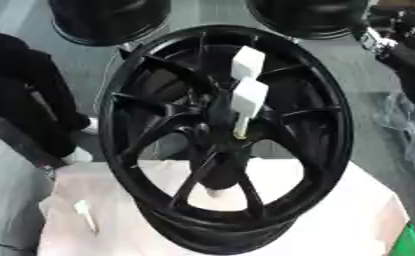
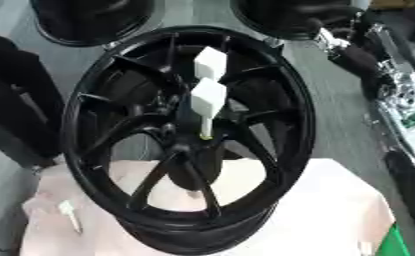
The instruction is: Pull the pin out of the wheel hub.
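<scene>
A black wheel hub (image 2: 189, 140) lies face up on the pale tabletop (image 2: 333, 210). Two white pins (image 2: 207, 102) stick out near its centre. Another small white pin (image 2: 69, 212) lies at lower left.

A pale pinkish cloth (image 1: 350, 215) covered the near table; two black round wheels (image 1: 105, 20) stood far behind; a green patch (image 2: 392, 245) showed near right.

Both views = stereo pair from robot head, looking down & fwd at the worktop (image 1: 350, 210), close in. Black wheel hub (image 1: 224, 135) fills most of each frame, lying face up on the pale cloth. Left eye sits slightly left, so the hub shows further right there. Shared: hub, white pins (image 2: 207, 100) at centre, cloth, dark wheels behind. Right eye shows more clutter at right edge.
</scene>
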`<state>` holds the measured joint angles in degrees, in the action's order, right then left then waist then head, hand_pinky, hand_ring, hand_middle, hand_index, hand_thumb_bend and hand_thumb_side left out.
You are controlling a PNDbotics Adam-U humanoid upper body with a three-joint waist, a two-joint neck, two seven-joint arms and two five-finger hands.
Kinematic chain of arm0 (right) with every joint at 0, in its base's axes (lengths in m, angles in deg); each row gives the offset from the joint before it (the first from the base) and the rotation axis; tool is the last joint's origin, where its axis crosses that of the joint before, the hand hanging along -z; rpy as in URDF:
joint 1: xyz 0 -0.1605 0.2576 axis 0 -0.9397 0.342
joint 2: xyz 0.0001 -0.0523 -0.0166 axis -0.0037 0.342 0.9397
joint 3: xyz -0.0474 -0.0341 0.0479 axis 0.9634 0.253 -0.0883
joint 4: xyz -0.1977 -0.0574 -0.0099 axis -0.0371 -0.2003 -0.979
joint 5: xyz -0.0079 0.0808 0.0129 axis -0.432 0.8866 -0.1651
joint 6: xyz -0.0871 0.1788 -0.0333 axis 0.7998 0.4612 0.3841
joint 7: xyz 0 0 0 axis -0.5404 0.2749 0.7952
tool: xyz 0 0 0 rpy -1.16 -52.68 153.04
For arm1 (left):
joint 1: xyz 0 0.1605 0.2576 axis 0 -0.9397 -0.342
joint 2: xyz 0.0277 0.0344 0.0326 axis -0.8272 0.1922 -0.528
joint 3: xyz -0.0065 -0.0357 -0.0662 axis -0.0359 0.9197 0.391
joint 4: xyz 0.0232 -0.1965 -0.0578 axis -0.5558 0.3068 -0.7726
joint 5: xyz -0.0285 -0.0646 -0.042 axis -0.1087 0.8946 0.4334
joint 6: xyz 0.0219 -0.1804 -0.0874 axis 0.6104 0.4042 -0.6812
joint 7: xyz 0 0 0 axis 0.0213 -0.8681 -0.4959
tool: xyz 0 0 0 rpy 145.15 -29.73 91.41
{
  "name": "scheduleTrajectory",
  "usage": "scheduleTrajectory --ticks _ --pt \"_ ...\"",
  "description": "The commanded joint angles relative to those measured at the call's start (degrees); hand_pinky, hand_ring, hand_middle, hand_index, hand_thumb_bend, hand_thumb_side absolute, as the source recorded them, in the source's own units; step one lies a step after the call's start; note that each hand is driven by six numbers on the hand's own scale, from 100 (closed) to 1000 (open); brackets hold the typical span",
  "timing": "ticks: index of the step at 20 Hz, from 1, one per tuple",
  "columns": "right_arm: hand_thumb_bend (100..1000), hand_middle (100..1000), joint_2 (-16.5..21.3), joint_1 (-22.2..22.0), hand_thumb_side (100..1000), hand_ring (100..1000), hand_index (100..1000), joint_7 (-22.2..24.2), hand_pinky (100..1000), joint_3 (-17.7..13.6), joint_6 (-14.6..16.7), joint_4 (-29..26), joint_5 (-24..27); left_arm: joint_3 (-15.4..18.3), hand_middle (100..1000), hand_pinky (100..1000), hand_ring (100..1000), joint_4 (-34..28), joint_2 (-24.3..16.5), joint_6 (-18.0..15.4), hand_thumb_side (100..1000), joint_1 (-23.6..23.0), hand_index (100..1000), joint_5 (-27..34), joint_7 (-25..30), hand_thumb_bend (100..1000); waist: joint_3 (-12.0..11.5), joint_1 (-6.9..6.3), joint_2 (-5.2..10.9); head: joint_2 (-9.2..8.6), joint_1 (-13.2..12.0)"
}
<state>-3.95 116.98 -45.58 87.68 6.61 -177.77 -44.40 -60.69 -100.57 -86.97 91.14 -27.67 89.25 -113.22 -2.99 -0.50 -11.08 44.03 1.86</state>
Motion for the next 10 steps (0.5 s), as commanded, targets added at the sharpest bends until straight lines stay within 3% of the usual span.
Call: scheduleTrajectory --ticks 1,10 --pt "446 720 3.7 2.5 373 740 832 2.7 834 1.7 -1.8 -3.1 -1.0 0.1 717 714 766 -0.6 -1.3 0.1 609 0.1 776 0.0 0.0 370 -0.1 0.15 0.55 0.08 0.0" --pt "482 720 13.1 11.4 383 744 830 12.1 832 9.7 -8.5 -9.4 -1.3 -0.3 715 713 765 -0.3 -1.5 0.3 612 -0.4 775 0.1 0.2 367 -0.3 0.81 0.50 0.08 -0.3"
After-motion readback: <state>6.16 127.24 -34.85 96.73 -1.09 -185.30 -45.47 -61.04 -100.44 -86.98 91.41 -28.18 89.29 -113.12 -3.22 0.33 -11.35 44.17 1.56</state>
